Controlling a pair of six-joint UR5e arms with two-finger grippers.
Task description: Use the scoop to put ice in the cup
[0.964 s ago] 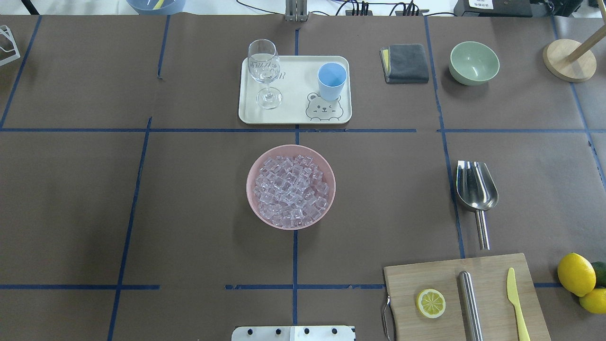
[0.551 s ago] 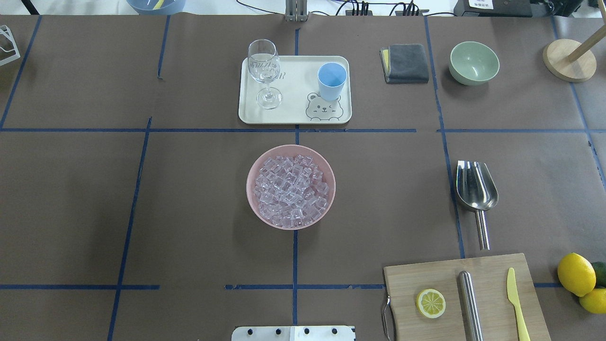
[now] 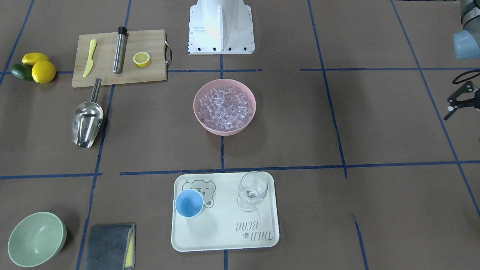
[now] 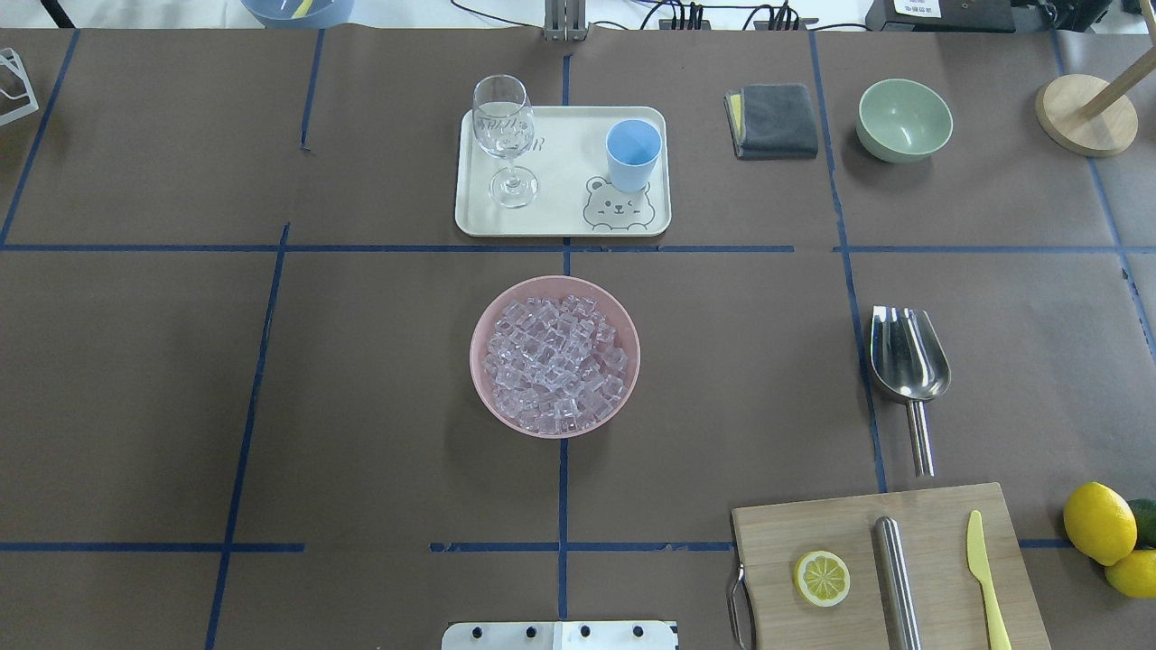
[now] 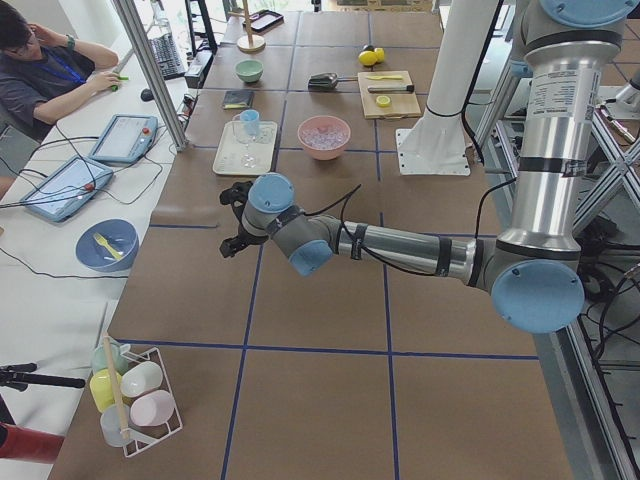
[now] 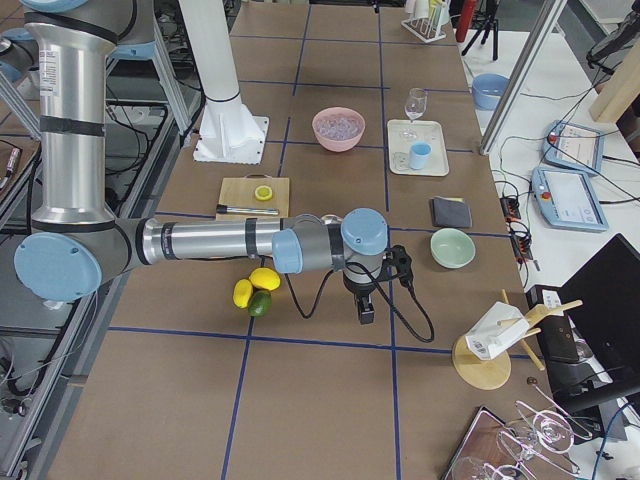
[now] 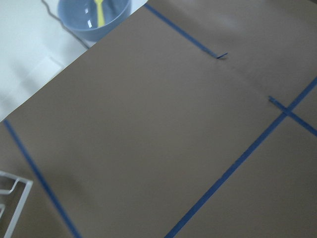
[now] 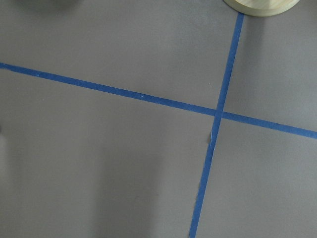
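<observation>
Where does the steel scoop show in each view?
Front-facing: scoop at the left, handle toward the cutting board.
Overhead: right of the pink bowl, just above the board.
Exterior left: tiny, far end, left of the board.
Exterior right: cannot tell; the right arm crosses that spot.
Left wrist: not in it.
Right wrist: not in it.
Shared landmark: the cutting board.

Left arm [image 5: 400, 245] and right arm [image 6: 200, 240]: smooth silver tubes joined by rounded grey housings with pale-blue end caps [image 5: 537, 296]. Left pincer [image 5: 232, 245] and right pincer [image 6: 366, 312] are black. Behind each pincer a black cable [image 5: 338, 212] loops along the wrist. Farthest from the pincer: an unreadable printed label [image 5: 553, 95] and a white pedestal [image 3: 221, 26] with a row of dark screws [image 3: 214, 48].
</observation>
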